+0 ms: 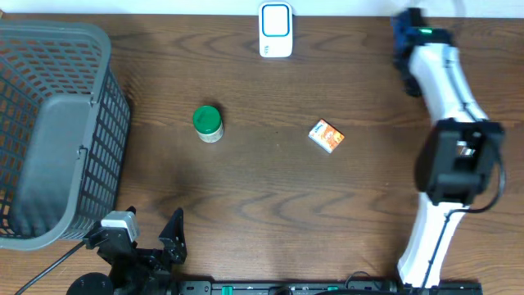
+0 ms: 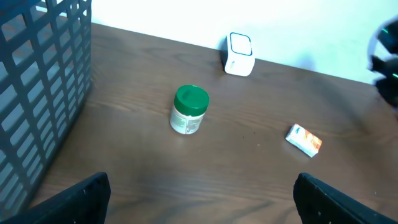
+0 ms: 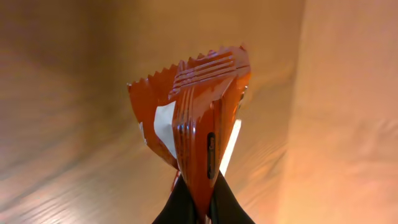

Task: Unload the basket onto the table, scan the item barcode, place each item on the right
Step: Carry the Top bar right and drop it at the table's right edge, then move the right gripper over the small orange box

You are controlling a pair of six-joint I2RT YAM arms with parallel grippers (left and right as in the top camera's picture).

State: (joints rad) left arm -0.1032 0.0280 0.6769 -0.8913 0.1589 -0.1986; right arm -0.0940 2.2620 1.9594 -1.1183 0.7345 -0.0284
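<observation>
While the orange packet (image 3: 199, 124) is clamped by the shut fingers of the right gripper (image 3: 198, 208), its long axis running straight out from them, the scanner (image 1: 276, 30) (at the far edge of the table (image 1: 327, 213)) is judged to lie leftward. The left gripper (image 2: 202, 196) is held wide apart, empty.

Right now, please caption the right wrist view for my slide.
Right hand pinching a red packet over the table.

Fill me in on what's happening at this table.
The right gripper is shut on a red-orange packet. The left gripper is open and empty. A green-lidded jar, a small orange box and a white scanner sit apart on the table; a grey basket stands at the left.
</observation>
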